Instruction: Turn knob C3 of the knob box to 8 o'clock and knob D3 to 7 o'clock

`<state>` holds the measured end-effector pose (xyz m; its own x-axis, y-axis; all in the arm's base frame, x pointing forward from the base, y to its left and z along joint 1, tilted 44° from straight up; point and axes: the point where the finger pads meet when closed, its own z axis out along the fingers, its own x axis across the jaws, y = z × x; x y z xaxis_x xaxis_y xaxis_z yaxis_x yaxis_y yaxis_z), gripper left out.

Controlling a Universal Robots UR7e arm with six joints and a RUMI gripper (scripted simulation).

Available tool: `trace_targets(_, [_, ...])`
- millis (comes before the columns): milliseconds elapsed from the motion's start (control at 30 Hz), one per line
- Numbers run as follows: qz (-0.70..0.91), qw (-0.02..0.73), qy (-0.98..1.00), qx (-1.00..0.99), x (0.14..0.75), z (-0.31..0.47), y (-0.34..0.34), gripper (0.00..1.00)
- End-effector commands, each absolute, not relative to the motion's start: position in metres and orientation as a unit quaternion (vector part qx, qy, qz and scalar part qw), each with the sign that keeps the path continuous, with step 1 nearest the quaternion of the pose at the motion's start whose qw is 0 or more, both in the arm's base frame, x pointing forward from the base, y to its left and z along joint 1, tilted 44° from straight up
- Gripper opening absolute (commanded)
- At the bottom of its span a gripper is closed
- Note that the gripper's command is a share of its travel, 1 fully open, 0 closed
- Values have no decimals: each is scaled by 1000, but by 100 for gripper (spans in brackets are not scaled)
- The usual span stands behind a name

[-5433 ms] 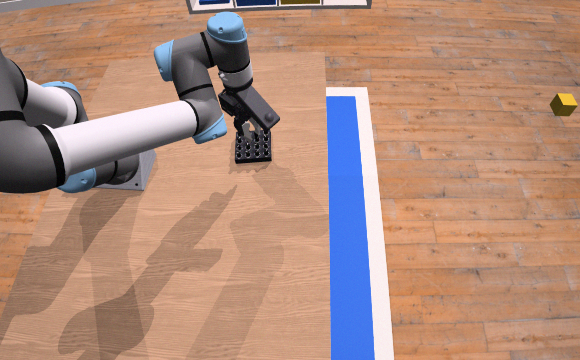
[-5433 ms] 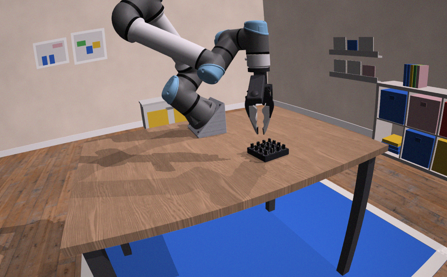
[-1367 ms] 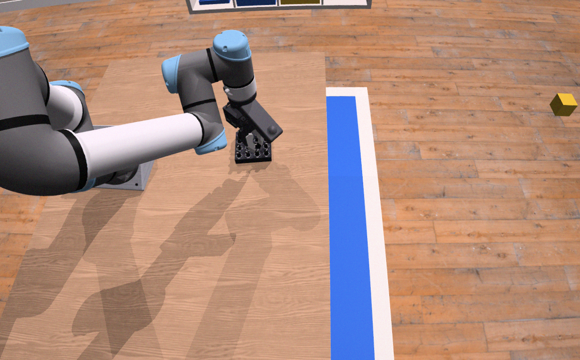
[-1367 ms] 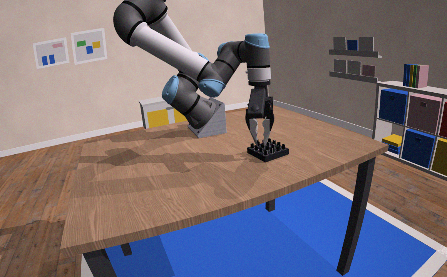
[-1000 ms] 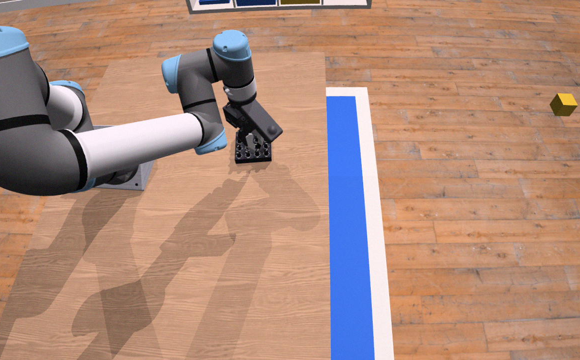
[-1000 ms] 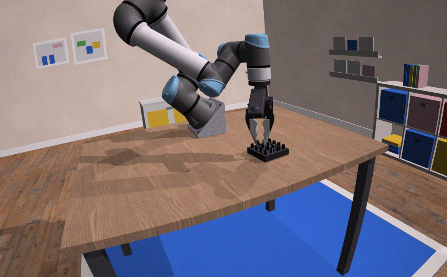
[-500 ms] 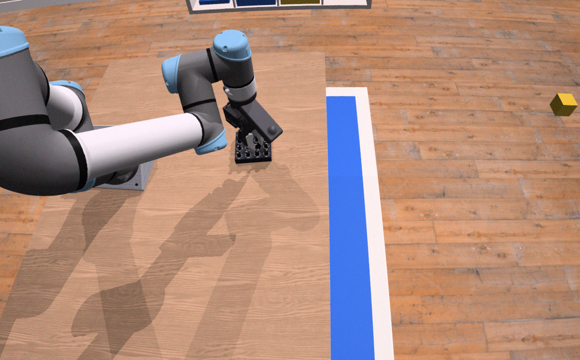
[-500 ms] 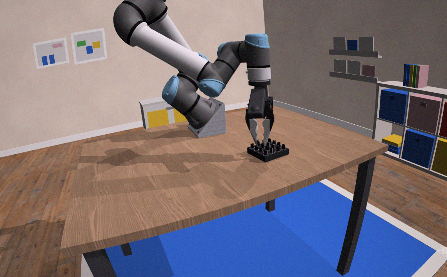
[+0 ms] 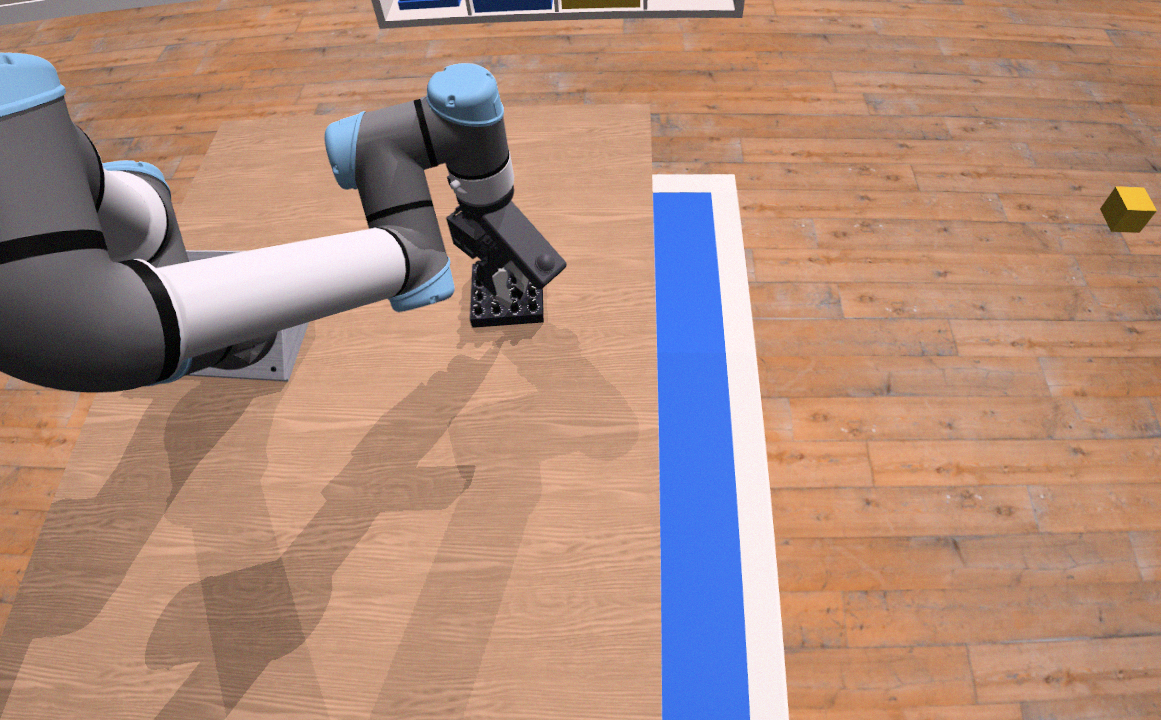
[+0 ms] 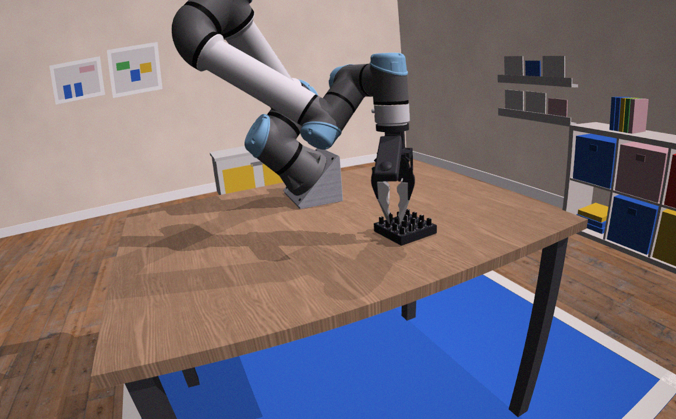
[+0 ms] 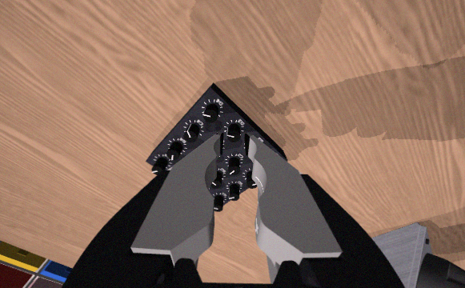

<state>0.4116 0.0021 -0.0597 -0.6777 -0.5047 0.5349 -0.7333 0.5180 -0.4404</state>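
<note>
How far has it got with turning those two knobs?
Early, I'd judge. Nothing looks finished: the pointers are too small to confirm either setting. Right now the gripper hangs just over the knob box on the table, fingers narrowly apart and gripping no knob. Probably both turns, C3 and D3, remain.
</note>
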Motion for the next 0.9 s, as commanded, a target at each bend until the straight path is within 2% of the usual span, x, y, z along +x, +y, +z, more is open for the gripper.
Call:
trace_targets(0, [331,172,-854,363,412,-61,1,11])
trace_targets(867, [331,172,-854,363,411,-66,-4,11])
